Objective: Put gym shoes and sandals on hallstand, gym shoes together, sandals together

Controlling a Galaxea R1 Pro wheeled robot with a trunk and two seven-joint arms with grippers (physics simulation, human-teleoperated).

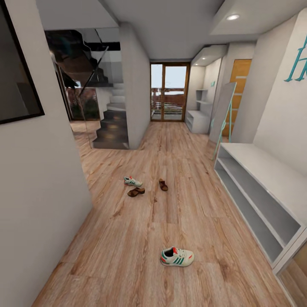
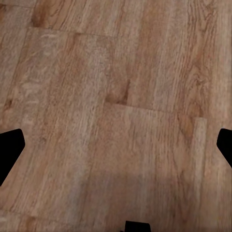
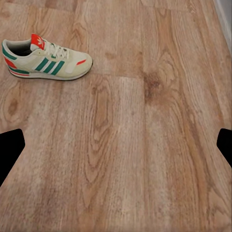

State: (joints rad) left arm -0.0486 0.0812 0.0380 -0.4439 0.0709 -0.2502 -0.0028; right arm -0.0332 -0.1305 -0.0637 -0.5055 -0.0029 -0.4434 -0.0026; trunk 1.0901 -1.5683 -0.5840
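Shoes lie apart on the corridor floor, so you should begin with the nearest one. In the head view, one gym shoe sits low in the frame, a little right of centre, upright on its sole. The other gym shoe lies farther up, left of centre, with one sandal just beside it and the second sandal a bit to its right. The hallstand runs along the right edge: pale grey, flat bench top, two long open shelves, all bare.

In the left wrist view you see wood-grain planks, warm brown, with clear joints. The left hand shows two dark finger tips at the frame sides, spread wide, with nothing between them.

In the right wrist view the near gym shoe is at the upper left: cream upper, green stripes, red-orange tongue label, white laces, rounded toe. The right hand is also wide open and empty, and the shoe is well apart from it.

I think you should bring the right hand over the shoe and close across its narrow middle; the soft upper may give, so go low toward the firm sole.
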